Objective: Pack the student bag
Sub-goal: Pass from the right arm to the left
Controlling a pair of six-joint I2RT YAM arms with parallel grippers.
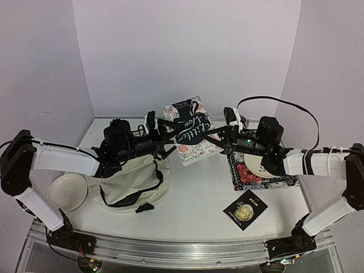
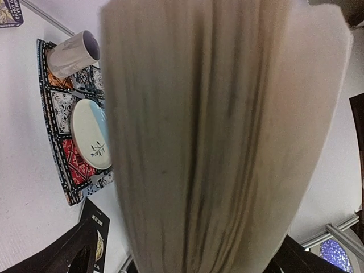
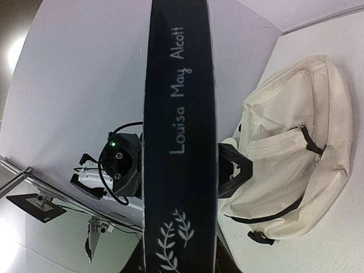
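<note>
A dark floral book (image 1: 190,133) titled "Little Women" hangs in the air over the back middle of the table. My right gripper (image 1: 220,139) is shut on it from the right; its spine (image 3: 179,142) fills the right wrist view. My left gripper (image 1: 165,137) reaches in from the left with its jaws spread wide on either side of the page edges (image 2: 216,142), one finger (image 3: 236,173) standing clear of the cover. The cream student bag (image 1: 133,182) lies slumped on the table under the left arm, and it also shows in the right wrist view (image 3: 290,153).
A white bowl (image 1: 67,191) sits at the left edge. A patterned mat (image 1: 259,177) at the right carries a plate (image 2: 91,133) and a mug (image 2: 74,52). A small black book (image 1: 245,209) lies near the front right.
</note>
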